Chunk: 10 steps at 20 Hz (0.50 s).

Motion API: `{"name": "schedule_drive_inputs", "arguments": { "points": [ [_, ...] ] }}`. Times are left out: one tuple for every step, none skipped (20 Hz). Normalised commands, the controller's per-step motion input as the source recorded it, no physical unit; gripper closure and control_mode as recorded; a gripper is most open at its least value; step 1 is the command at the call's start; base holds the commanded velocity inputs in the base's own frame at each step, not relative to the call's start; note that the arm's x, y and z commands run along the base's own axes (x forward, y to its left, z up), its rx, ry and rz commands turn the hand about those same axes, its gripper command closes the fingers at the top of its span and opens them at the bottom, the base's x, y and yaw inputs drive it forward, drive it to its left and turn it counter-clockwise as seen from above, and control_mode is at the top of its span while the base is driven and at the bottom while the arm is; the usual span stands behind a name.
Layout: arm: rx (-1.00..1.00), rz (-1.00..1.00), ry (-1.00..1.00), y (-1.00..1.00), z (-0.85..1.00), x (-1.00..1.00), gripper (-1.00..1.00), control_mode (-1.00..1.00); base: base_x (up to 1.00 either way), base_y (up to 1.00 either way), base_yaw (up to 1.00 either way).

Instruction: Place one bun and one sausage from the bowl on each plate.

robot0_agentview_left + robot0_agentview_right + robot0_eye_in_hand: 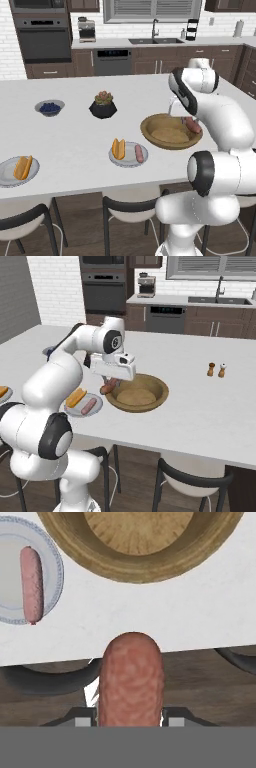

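My gripper (112, 383) is shut on a pinkish sausage (108, 387), held just above the near rim of the golden-brown bowl (150, 398). In the hand view the sausage (131, 677) stands up between the fingers of the gripper (131, 719), with the bowl (140, 562) beyond it. I see nothing inside the bowl (156, 134). The near plate (129, 161) carries one bun (118, 148) and one sausage (139, 153). The far-left plate (6, 176) carries one bun (23, 167).
A small grey bowl of blue berries (50, 107) and a black plant pot (103, 106) stand farther back on the counter. Salt and pepper shakers (216, 369) are off to the right. Stools (125, 207) line the counter's front edge.
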Motion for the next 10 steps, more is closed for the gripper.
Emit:
{"name": "schedule_drive_inputs", "arguments": {
  "points": [
    [0.00,0.00,-0.03,0.71,0.00,-0.36,1.00,-1.00,0.00,0.00,0.00],
    [0.00,0.00,-0.02,0.63,0.00,-0.29,1.00,-1.00,0.00,0.00,0.00],
    [0.00,0.00,-0.01,0.64,0.00,-0.20,1.00,-1.00,0.00,0.00,0.00],
    [0.00,0.00,0.00,0.52,0.00,-0.14,1.00,-1.00,0.00,0.00,0.00],
    [0.00,0.00,-0.01,0.61,0.00,-0.01,1.00,-1.00,0.00,0.00,0.00],
    [0.00,0.00,0.00,0.38,0.00,0.00,1.00,-1.00,0.00,0.00,0.00],
    [0.02,0.00,-0.01,0.11,0.00,0.00,1.00,-1.00,0.00,0.00,0.00],
    [0.04,0.00,0.00,0.00,0.04,0.00,1.00,-1.00,0.00,0.00,0.00],
    [0.02,0.00,0.00,0.00,0.01,0.00,1.00,-1.00,0.00,0.00,0.00],
    [0.01,0.00,0.00,0.00,0.01,0.00,1.00,-1.00,0.00,0.00,0.00]
  ]
}}
